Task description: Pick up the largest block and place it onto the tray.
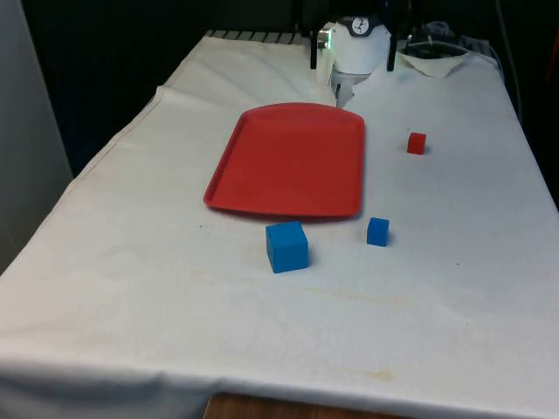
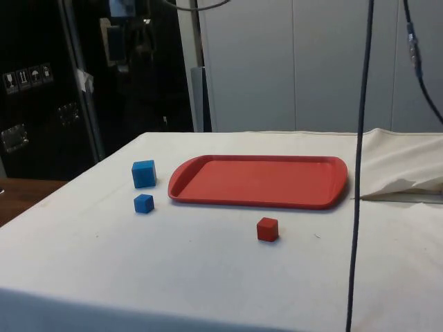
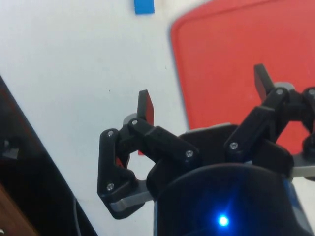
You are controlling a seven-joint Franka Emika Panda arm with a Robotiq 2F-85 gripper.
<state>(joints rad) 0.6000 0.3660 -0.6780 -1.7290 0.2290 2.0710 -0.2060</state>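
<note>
The largest block, a blue cube [image 1: 286, 246] [image 2: 144, 173], sits on the cloth just off the near edge of the red tray [image 1: 288, 161] [image 2: 259, 180]. A smaller blue cube [image 1: 377, 231] [image 2: 144, 203] lies to the front view's right of it. A small red cube [image 1: 417, 143] [image 2: 267, 229] rests beside the tray's right edge. My gripper [image 3: 204, 93] hangs open and holds nothing, high over the tray's [image 3: 236, 64] right side, toward its near end, well away from the cubes. A blue cube [image 3: 143, 6] shows past the tray's corner; I cannot tell which one.
The arm [image 1: 354, 44] is folded at the table's far end. A crumpled white sheet [image 1: 432, 61] lies at the far right. A black cable [image 2: 360, 166] hangs down in the side view. The cloth bunches into a fold [image 2: 405, 183] near the tray's end.
</note>
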